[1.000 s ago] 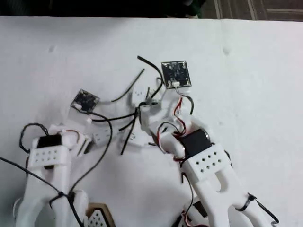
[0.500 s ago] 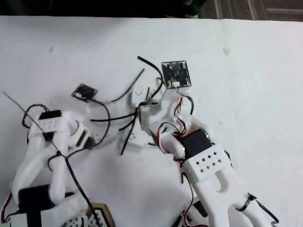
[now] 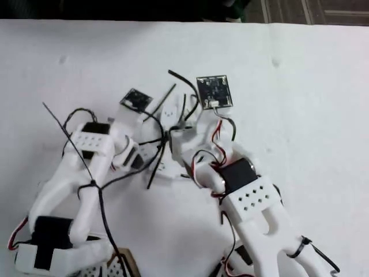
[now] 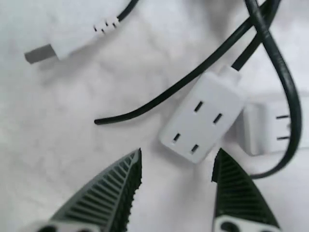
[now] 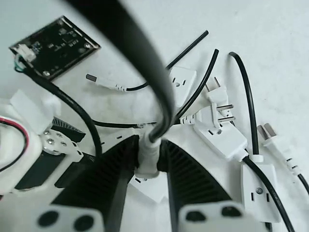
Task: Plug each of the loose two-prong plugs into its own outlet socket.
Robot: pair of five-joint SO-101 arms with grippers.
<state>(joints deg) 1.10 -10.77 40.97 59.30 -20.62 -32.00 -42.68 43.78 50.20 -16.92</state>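
High view: my left arm (image 3: pixel 86 161) has swung up from the near left of the table (image 3: pixel 311 75) and across to the right. Its head now sits at the left edge of the tangle of cords (image 3: pixel 157 163) in the middle. My right arm (image 3: pixel 253 202) has not budged. I take that as the left side lining up on a socket while the right waits, so by my reckoning no plug is seated yet.

Left wrist view: the left claw (image 4: pixel 177 191) is spread wide and holds nothing. Just past its tips lies a white socket block (image 4: pixel 200 124), face up, with all four slots bare. A black cord crosses the block's other end, and a second white block (image 4: pixel 270 133) lies just beside it. A loose plug (image 4: pixel 53 48) rests well apart from both.

Right wrist view: the right claw (image 5: pixel 148 166) is closed tight on the held plug (image 5: pixel 147 157), a white cord end with a thick black cord rising from it. I cannot see its prongs. Beyond it lie more sockets (image 5: pixel 224 140), and every slot I can see on them is empty. A pronged plug (image 5: pixel 218 104) lies loose among them.
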